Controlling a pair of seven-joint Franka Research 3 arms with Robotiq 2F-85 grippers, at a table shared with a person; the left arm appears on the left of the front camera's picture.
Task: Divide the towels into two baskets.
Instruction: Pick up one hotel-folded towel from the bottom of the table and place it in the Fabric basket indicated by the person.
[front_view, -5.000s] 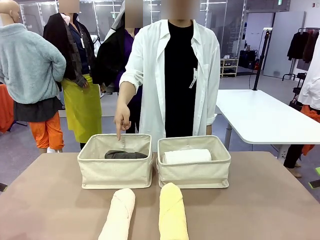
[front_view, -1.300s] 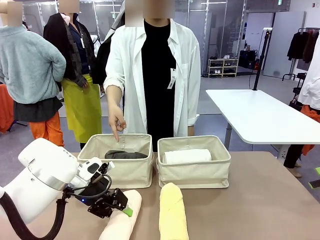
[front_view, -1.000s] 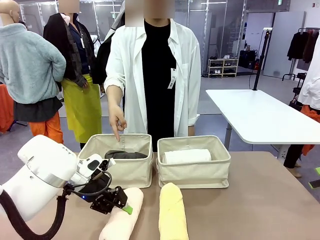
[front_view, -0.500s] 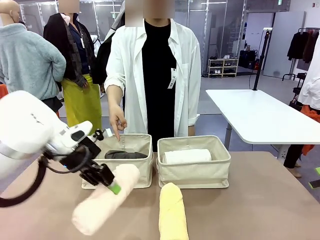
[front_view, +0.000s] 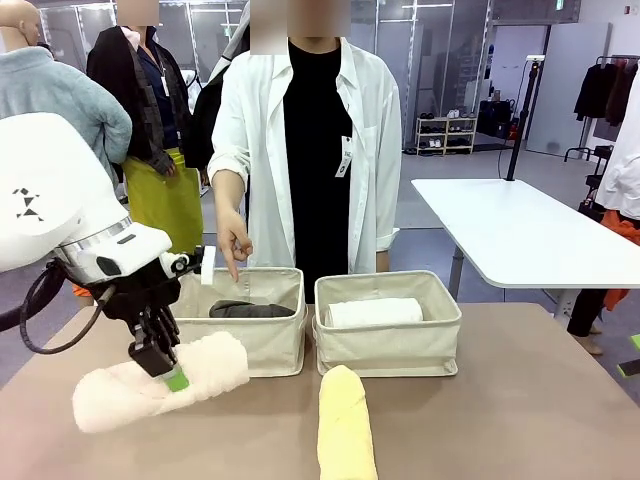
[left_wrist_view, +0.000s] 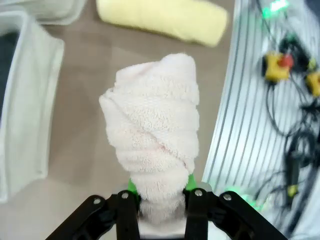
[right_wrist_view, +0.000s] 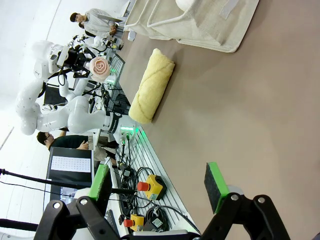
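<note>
Above the table (front_view: 500, 400), before the left basket (front_view: 272, 345), your left gripper (front_view: 172, 376) (left_wrist_view: 161, 199) is clamping the peach towel (front_view: 112, 394) (left_wrist_view: 155, 125) in mid-air. Your right gripper (right_wrist_view: 158, 185) is hanging wide apart, with the yellow towel (front_view: 345, 430) (right_wrist_view: 150, 85) lying beyond it.

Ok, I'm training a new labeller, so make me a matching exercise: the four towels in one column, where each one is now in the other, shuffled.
1. dark grey towel
2. white towel
3. pale yellow towel
4. cream-peach towel

A. lying loose on the table
B. clamped in the left gripper
C. in the right basket
D. in the left basket

Pairs: 1-D, 2-C, 3-A, 4-B.
</note>
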